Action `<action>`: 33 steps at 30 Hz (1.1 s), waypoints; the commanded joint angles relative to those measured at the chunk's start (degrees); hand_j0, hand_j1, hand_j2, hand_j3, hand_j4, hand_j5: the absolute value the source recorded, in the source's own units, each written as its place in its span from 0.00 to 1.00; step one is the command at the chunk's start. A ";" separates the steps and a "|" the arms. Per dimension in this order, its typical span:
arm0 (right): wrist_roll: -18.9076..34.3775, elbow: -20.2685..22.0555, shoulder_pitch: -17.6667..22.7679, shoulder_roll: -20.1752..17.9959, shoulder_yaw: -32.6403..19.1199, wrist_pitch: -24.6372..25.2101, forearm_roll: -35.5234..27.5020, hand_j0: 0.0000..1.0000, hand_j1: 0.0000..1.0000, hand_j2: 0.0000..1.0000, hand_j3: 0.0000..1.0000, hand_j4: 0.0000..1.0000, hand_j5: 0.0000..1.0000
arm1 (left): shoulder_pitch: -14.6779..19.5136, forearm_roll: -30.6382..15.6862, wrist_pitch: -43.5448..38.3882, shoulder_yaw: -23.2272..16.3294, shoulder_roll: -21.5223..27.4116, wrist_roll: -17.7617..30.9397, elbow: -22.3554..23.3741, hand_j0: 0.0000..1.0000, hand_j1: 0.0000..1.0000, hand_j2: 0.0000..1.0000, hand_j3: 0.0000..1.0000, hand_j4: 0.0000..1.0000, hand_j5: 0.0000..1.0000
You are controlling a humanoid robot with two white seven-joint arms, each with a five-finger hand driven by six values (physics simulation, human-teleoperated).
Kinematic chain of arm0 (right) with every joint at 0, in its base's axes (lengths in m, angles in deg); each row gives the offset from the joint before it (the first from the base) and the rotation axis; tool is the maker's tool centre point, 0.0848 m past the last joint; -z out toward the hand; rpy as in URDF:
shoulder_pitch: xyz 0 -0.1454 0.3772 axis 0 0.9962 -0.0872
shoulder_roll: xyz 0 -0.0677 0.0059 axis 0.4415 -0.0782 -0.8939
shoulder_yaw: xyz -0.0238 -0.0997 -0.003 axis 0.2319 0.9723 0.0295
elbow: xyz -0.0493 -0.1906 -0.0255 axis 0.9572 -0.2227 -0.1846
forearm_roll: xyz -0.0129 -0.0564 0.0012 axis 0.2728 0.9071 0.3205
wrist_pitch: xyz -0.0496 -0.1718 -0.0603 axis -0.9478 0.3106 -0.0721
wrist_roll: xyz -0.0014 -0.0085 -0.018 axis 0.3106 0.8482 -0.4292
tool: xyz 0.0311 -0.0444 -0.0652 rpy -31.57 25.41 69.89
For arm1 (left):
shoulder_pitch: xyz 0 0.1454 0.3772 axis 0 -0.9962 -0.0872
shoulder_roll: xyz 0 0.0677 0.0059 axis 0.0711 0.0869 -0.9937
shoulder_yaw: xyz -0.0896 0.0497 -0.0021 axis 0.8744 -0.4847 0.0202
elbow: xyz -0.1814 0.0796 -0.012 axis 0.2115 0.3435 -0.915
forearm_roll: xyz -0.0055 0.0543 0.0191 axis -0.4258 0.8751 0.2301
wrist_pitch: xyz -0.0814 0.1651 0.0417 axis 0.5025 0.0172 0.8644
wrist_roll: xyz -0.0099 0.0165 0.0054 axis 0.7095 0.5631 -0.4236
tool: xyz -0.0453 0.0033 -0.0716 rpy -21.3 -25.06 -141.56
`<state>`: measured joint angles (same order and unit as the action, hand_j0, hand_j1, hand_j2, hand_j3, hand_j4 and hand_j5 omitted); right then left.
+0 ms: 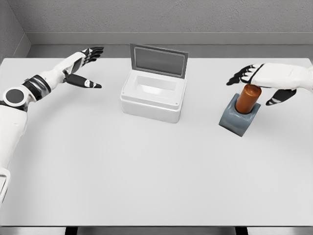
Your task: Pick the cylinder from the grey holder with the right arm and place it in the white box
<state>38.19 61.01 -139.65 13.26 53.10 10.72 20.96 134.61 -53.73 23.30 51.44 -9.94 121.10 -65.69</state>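
Head view is showing the right robot hand (pixel 261 81) hovering with its fingers spread and released, grasping nothing. Just below and slightly left of its palm, the brown cylinder (pixel 248 98) is standing upright, a little tilted, in the grey holder (pixel 238 119), its top close to the thumb; whether they are touching cannot be told. Well to the left of this hand, the white box (pixel 153 97) is sitting on the desk (pixel 146 171) with its lid (pixel 158 60) raised at the back. Farther left, the left robot hand (pixel 84 68) is hanging above the desk, fingers spread and released too.
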 commanded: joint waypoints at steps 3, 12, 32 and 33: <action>1.98 0.42 -0.09 0.68 -0.07 0.05 -0.17 1.00 1.00 1.00 1.00 1.00 1.00 | -0.09 -0.37 -0.61 0.14 -0.01 0.00 -0.60 1.00 1.00 1.00 1.00 1.00 1.00; 4.35 -0.46 0.00 1.91 -1.12 0.05 -0.17 1.00 1.00 1.00 1.00 1.00 1.00 | -0.35 0.33 -0.52 -0.48 0.61 0.00 -0.78 1.00 1.00 1.00 1.00 1.00 1.00; 8.57 -1.07 0.52 1.20 -4.02 0.05 0.53 0.31 0.31 0.31 0.31 0.31 0.31 | -0.35 0.42 -0.52 -0.56 0.69 0.00 -0.78 1.00 1.00 1.00 1.00 1.00 1.00; 8.57 -0.72 0.52 1.03 -4.63 0.05 0.53 0.30 0.30 0.30 0.30 0.30 0.30 | -0.35 0.42 -0.52 -0.56 0.78 0.00 -0.78 1.00 1.00 1.00 1.00 1.00 1.00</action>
<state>46.39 59.96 -139.30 14.71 49.54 10.75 21.71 134.26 -52.90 22.86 50.72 -9.24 121.11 -66.39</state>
